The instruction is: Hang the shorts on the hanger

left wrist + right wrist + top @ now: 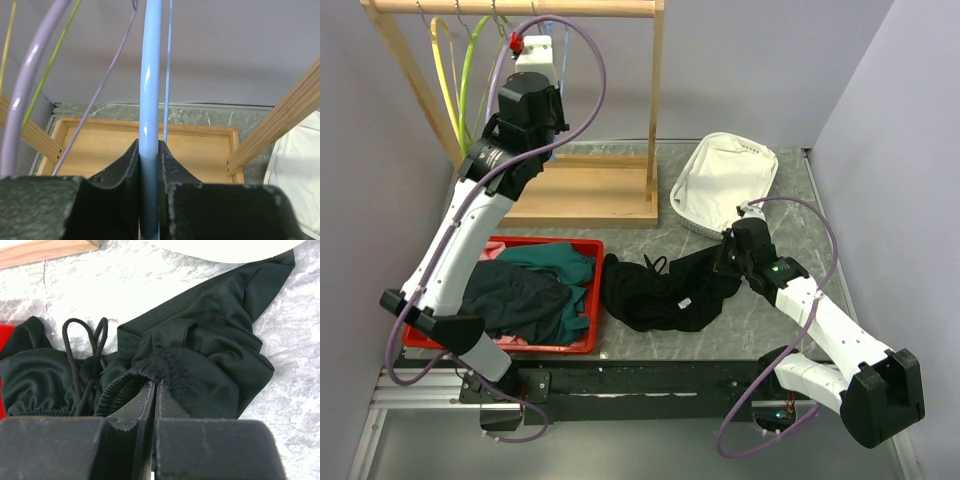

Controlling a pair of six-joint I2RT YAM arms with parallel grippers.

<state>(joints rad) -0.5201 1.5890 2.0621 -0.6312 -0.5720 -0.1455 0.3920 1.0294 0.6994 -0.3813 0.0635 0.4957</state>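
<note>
Pinches the hanger (151, 75) with the left gripper (148, 148); clamps the waistband of the shorts (210, 355) with the right gripper (154, 388) on the bench (75, 290).

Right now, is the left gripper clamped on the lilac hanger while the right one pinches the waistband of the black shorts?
No: the left gripper is clamped on the light blue hanger, not lilac, as the left wrist view shows. The right gripper does pinch the waistband of the black shorts.

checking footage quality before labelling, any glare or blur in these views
Left wrist: a glare streak runs down the hanger. Right wrist: the shorts are sharp, the table looks washed out. Top external: evenly lit, no glare.
</note>
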